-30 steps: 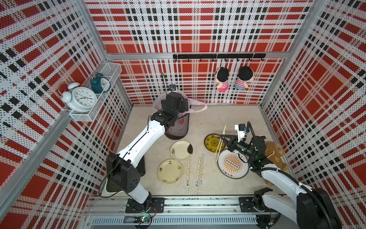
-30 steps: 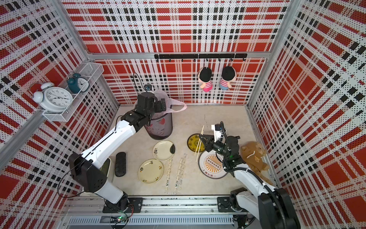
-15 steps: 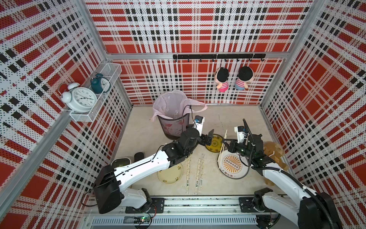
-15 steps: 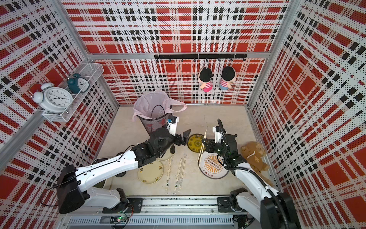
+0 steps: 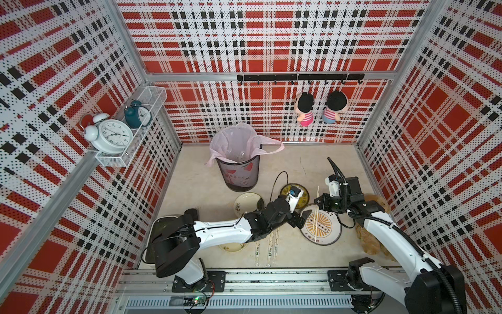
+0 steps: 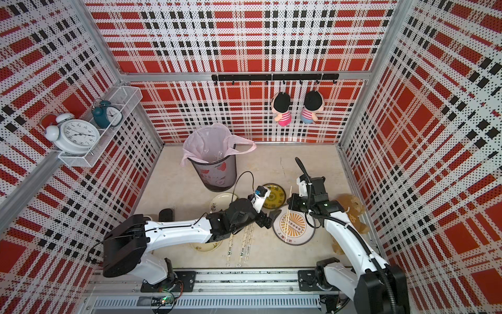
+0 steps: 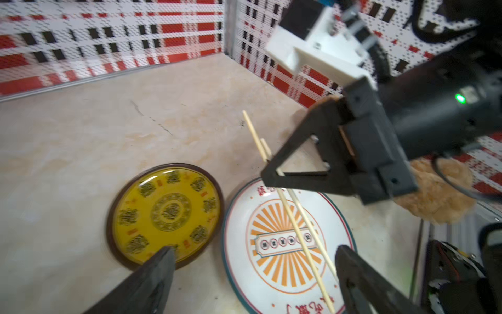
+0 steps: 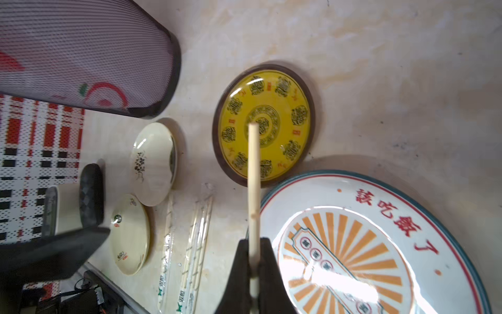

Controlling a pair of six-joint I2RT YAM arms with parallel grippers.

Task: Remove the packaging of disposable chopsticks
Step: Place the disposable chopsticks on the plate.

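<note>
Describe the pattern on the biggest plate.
The biggest plate: orange sunburst on white, teal rim; right wrist view.

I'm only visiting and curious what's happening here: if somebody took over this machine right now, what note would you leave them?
Right gripper: shut on one bare pair of chopsticks, slanting over the sunburst plate.
Left gripper: open, empty, beside that plate's rim.
Wrapped pairs: three, it seems, lying on the table between the cream plates and the sunburst plate.
Done: one pair is out of its sleeve.
Left: set that pair down, then unwrap the rest. The lined bin at the back looks meant for the sleeves.
</note>
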